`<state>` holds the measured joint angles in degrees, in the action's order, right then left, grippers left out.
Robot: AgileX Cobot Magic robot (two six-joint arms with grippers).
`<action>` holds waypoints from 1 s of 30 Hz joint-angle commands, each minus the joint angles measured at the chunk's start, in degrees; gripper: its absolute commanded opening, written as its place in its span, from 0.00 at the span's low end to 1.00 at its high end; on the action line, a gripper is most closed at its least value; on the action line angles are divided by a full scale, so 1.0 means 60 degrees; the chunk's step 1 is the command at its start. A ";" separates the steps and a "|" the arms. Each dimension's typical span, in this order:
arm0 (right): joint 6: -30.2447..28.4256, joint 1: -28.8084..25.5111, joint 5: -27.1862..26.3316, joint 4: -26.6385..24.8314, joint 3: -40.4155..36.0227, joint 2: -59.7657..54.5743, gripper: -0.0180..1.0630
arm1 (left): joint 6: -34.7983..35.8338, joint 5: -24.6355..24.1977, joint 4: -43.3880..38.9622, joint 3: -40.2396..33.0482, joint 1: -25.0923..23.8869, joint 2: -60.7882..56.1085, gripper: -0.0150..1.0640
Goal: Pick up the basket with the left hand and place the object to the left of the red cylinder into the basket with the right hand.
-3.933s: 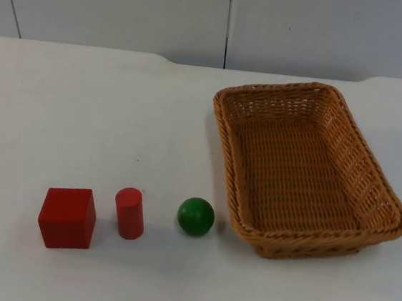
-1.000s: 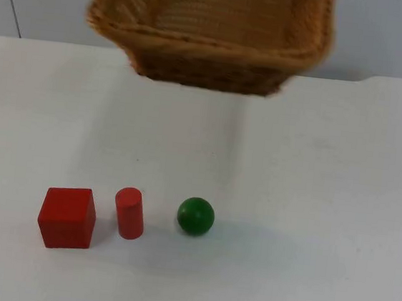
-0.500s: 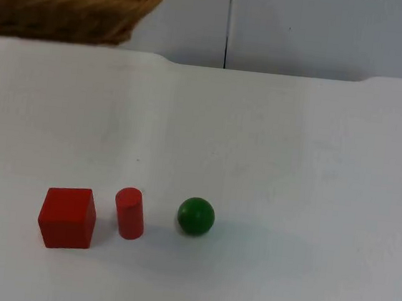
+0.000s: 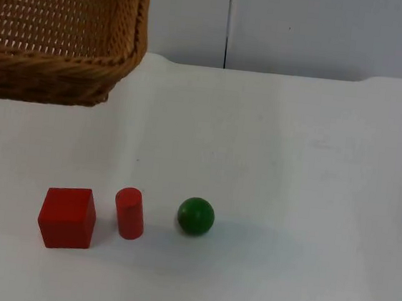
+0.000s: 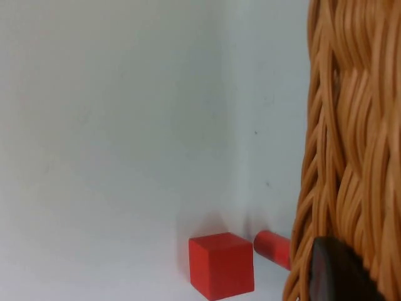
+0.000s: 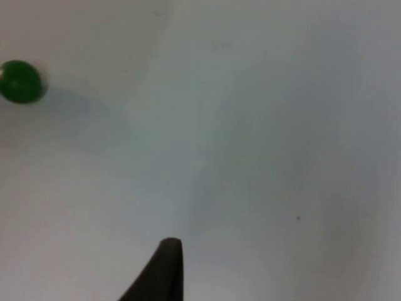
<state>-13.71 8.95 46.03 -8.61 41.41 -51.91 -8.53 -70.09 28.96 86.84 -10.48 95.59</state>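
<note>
The woven wicker basket (image 4: 58,71) hangs in the air above the table's far left, with its rim toward me. Its wall (image 5: 351,157) stands close in the left wrist view, where a black fingertip (image 5: 338,279) of my left gripper lies against the weave, shut on it. On the table near the front stand a red cube (image 4: 67,217), a red cylinder (image 4: 130,213) just right of it, and a green ball (image 4: 195,216) further right. The left wrist view looks down on the cube (image 5: 222,263) and the cylinder (image 5: 272,246). One fingertip (image 6: 164,269) of my right gripper hovers over bare table, far from the green ball (image 6: 20,81).
The white table top (image 4: 299,175) ends at a grey partition wall (image 4: 307,29) at the back. The three objects stand in a row, with small gaps between them.
The basket has been lifted from the table's right side, has swung across the back to the far left, and has come lower over the last half second. The cube, cylinder and ball have not moved.
</note>
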 commanded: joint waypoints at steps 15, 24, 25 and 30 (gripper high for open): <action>-0.0659 0.4801 -0.5281 -0.0123 -0.0044 -0.3058 0.99 | -0.0004 0.0021 0.0058 0.0037 -0.0042 -0.0596 0.01; -0.0681 0.6232 -0.8878 -0.0087 0.0457 -0.7002 0.99 | 0.0065 0.0021 0.0036 0.0037 -0.0042 -0.0715 0.01; -0.0681 0.6373 -0.9035 -0.0049 0.0650 -0.7457 0.99 | 0.0065 0.0021 0.0036 0.0037 -0.0042 -0.0715 0.01; -0.0614 0.6733 -0.9136 0.0425 0.1613 -0.8667 0.99 | 0.0065 0.0021 0.0015 0.0037 -0.0042 -0.0732 0.01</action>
<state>-17.50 48.84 -7.43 -7.30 50.22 -103.22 -8.53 -70.10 28.12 86.84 -10.48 92.14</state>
